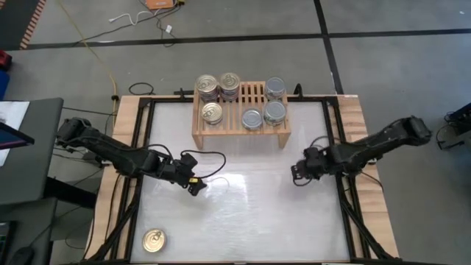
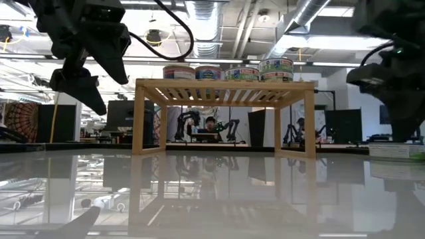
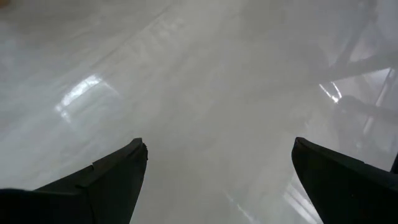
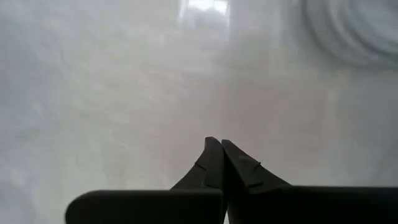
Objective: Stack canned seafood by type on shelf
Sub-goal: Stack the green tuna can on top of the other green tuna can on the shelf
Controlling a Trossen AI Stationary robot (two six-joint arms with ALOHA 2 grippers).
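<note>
In the high view, the shelf (image 1: 241, 126) stands at the far middle of the tabletop (image 1: 250, 213) and already carries the sorted cans: three gold-topped ones (image 1: 218, 94) on its left part and three silver-topped ones (image 1: 266, 104) on its right part. One loose gold-topped can (image 1: 153, 240) lies alone near the front left corner. The left tool (image 1: 196, 184) hangs above the tabletop left of the middle, with its fingers spread and nothing between them. The loose can lies from it toward the front and to the left, well apart. The right tool (image 1: 299, 175) hangs on the other side, clenched and empty, much farther from that can. So I judge the left arm is the one to fetch it.

In the low view, the shelf (image 2: 222, 113) shows the cans (image 2: 229, 72) on top; the loose can is not visible here.

In the left wrist view, the two fingers (image 3: 118, 171) stand wide apart over bare tabletop.

In the right wrist view, the fingers (image 4: 214, 163) are pressed together with nothing between them.
</note>
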